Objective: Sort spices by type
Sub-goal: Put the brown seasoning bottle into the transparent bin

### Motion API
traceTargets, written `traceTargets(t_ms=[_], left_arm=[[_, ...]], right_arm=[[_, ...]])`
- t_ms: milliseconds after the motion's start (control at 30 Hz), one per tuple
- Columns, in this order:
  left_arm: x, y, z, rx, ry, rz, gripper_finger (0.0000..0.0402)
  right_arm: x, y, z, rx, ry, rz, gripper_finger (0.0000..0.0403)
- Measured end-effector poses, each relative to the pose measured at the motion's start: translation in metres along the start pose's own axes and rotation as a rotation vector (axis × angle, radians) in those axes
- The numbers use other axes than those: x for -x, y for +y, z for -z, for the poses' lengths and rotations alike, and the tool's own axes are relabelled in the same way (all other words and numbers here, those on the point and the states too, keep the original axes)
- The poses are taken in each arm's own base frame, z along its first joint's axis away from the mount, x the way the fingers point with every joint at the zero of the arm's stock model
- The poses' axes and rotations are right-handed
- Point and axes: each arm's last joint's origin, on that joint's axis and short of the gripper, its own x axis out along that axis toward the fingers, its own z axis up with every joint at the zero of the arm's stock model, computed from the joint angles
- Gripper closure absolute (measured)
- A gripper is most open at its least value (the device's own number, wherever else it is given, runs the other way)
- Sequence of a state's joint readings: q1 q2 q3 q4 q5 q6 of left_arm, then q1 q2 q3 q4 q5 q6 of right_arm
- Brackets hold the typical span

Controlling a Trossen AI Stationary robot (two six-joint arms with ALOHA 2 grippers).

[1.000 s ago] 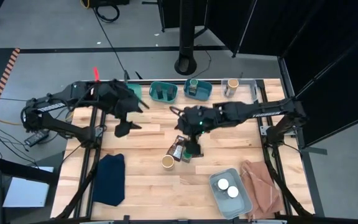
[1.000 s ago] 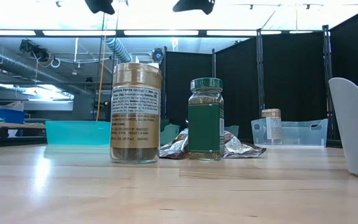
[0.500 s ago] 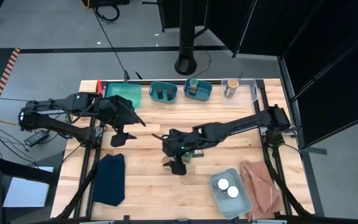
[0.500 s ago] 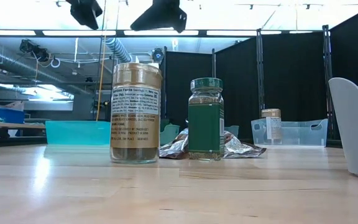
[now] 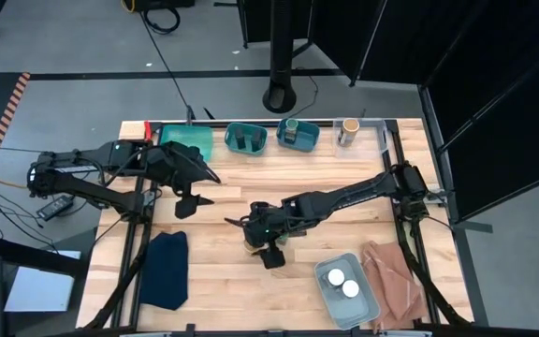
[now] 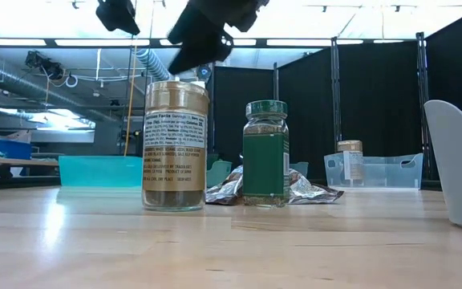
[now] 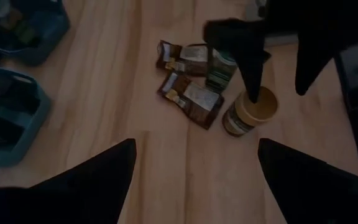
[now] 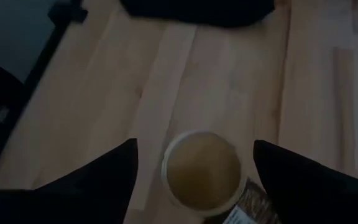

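My right gripper (image 8: 194,165) hangs spread wide over the tan-topped jar (image 8: 202,172), mid-table just beside the packets (image 7: 190,98). Left gripper (image 7: 194,168) is open too, hovering off to the side.

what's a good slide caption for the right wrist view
Open right gripper poised directly above the tan-lidded jar on the wooden table.
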State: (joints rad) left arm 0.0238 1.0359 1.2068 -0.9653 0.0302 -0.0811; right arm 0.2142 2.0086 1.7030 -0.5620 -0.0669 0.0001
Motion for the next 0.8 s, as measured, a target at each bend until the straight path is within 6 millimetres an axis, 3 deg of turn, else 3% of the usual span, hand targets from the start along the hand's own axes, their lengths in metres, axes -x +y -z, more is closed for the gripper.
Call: traceTargets(t_ms=[367, 800], left_arm=[[0.0000, 0.0006, -0.0005, 0.025, -0.007, -0.021, 0.0060], [0.0000, 0.0006, -0.0005, 0.025, -0.006, -0.022, 0.0060]], right_arm=[[-0.0022, -0.0012, 0.0014, 0.107, 0.011, 0.036, 0.0076], [-0.0079, 0.0016, 0.0021, 0.110, 0.009, 0.046, 0.0056]])
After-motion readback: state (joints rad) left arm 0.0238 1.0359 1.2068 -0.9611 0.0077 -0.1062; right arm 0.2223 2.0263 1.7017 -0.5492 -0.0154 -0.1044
